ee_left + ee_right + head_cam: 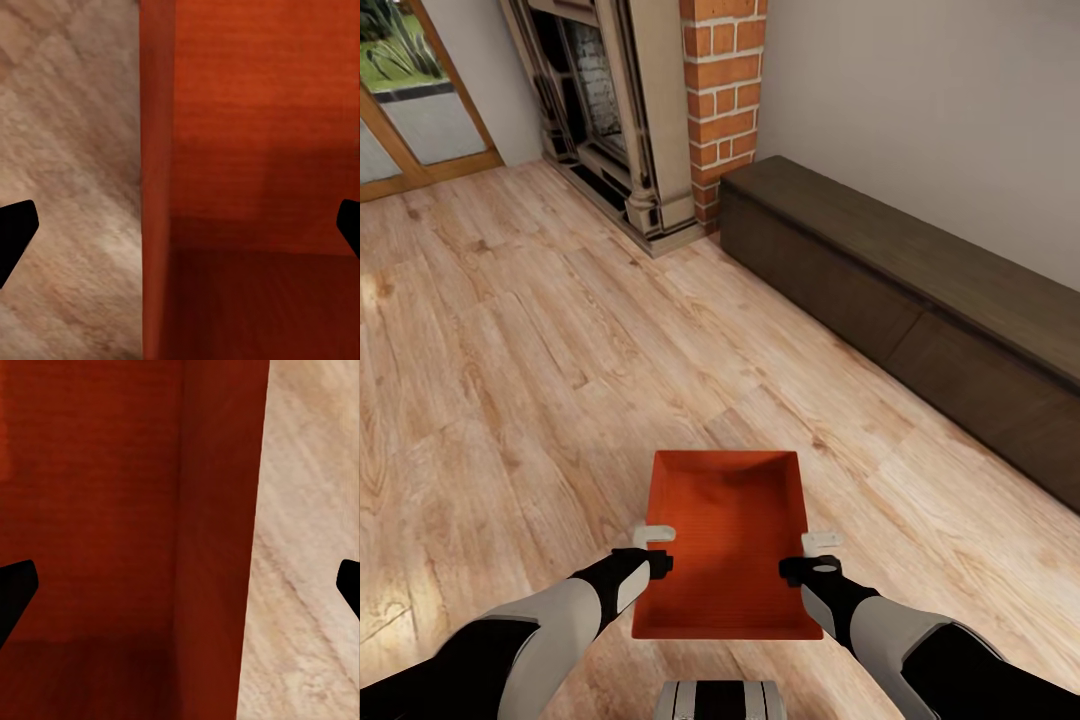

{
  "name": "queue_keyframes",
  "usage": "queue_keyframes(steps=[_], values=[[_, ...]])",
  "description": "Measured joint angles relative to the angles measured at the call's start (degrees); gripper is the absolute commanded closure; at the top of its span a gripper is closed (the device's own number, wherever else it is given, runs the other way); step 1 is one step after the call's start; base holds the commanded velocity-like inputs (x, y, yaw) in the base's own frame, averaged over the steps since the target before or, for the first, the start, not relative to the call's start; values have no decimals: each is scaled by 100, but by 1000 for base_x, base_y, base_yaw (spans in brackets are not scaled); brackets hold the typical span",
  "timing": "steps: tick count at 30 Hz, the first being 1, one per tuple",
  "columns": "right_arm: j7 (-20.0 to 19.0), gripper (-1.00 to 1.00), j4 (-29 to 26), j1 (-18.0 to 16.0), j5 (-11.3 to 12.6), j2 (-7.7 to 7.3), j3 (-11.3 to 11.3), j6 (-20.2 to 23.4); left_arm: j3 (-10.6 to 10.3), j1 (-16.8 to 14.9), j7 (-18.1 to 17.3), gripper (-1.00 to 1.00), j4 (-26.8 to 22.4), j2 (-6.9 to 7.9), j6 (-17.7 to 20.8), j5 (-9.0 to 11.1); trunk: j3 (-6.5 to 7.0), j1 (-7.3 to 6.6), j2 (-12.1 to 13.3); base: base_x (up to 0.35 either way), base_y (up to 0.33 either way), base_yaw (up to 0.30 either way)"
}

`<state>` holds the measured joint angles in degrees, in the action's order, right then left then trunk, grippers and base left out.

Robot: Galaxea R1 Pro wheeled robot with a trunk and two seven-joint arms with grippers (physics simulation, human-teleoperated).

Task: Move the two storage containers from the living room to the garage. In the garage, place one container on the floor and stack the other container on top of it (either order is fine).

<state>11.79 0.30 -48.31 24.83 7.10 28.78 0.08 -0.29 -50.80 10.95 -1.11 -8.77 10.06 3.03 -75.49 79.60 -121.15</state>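
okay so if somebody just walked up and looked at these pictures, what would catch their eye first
The bright orange-red storage container stands out, low and centred on the light wood-plank floor, with the left gripper and right gripper straddling its two side walls. Beyond it, a red-brick fireplace rises beside a long dark low cabinet along the wall.

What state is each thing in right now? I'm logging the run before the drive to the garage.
Storage container: lidless, empty, upright, between both grippers.
Left gripper: open, straddling the container's left wall.
Right gripper: open, straddling its right wall.
Glass door: closed.
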Motion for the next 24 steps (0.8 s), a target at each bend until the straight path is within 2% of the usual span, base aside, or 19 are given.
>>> queue_keyframes(steps=[4, 18, 24], values=[[0, -100, 2, 0, 0, -7, 0, 0, 0, 0, 0, -100, 0, 0, 0, -4, -72, 88, -160, 0, 0, 0], [0, -100, 1, 0, 0, -15, 1, -6, 0, 0, 0, -100, 0, 2, 0, -1, -72, 88, -162, 0, 0, 0], [3, -100, 1, -1, -10, -38, 3, -158, 0, 0, 0, -100, 1, 33, 0, 0, -72, 88, -162, 0, 0, 0]])
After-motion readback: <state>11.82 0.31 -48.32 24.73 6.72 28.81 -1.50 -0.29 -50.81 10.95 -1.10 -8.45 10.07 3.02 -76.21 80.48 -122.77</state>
